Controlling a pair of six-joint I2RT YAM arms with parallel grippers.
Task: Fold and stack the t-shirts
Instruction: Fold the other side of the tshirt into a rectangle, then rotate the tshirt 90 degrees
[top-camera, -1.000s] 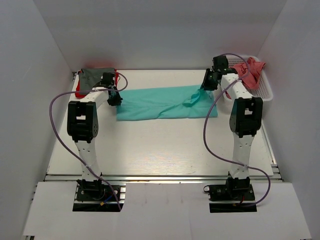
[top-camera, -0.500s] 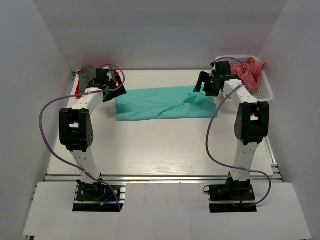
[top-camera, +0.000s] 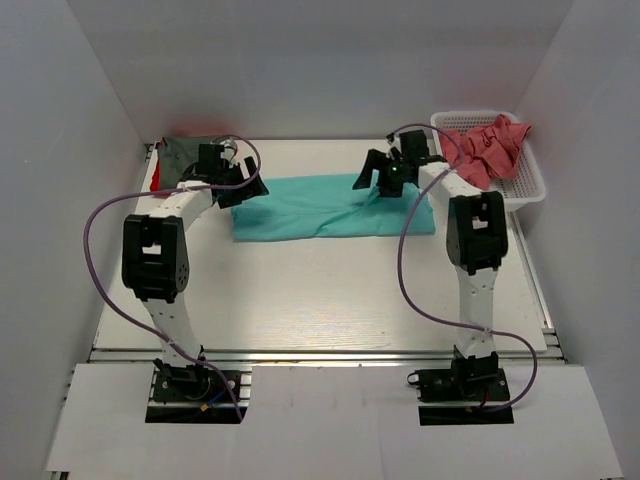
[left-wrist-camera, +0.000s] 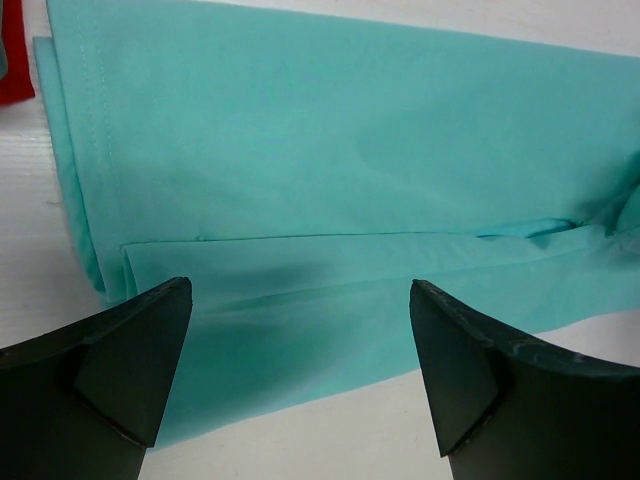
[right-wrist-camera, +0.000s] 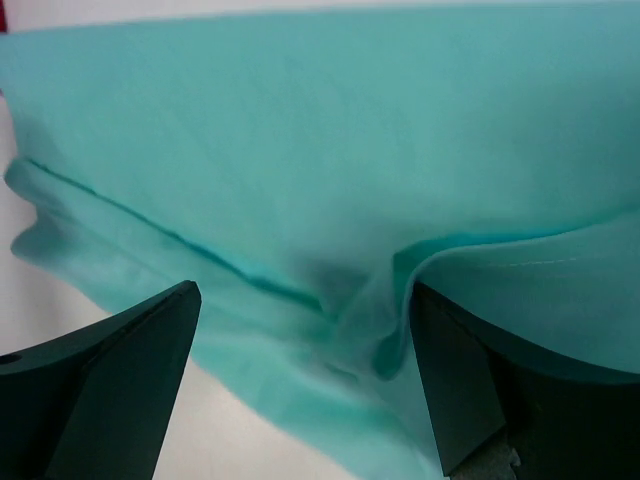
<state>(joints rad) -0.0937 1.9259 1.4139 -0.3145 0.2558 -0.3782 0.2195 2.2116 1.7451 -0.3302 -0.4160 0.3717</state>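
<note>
A teal-green t-shirt (top-camera: 330, 205) lies flat on the table as a long folded strip, with a small ruck near its right end. My left gripper (top-camera: 243, 186) hovers open over the shirt's left end, and the wrist view shows the teal cloth (left-wrist-camera: 350, 170) below the empty gripper (left-wrist-camera: 300, 380). My right gripper (top-camera: 374, 179) hangs open above the far edge, right of centre, over the rucked fold (right-wrist-camera: 400, 290), its fingers (right-wrist-camera: 130, 370) holding nothing. A dark grey t-shirt (top-camera: 185, 152) lies on a red one (top-camera: 157, 181) at the back left. Salmon-pink t-shirts (top-camera: 487, 147) fill the basket.
The white mesh basket (top-camera: 530, 186) stands at the back right against the wall. White walls enclose the table on three sides. A sliver of the red shirt (left-wrist-camera: 12, 60) shows at the left wrist view's top-left corner. Purple cables loop beside both arms.
Both grippers have opened and let go of the teal shirt, which now lies flatter. The right gripper has moved left along the shirt's far edge. The left gripper has shifted slightly.
</note>
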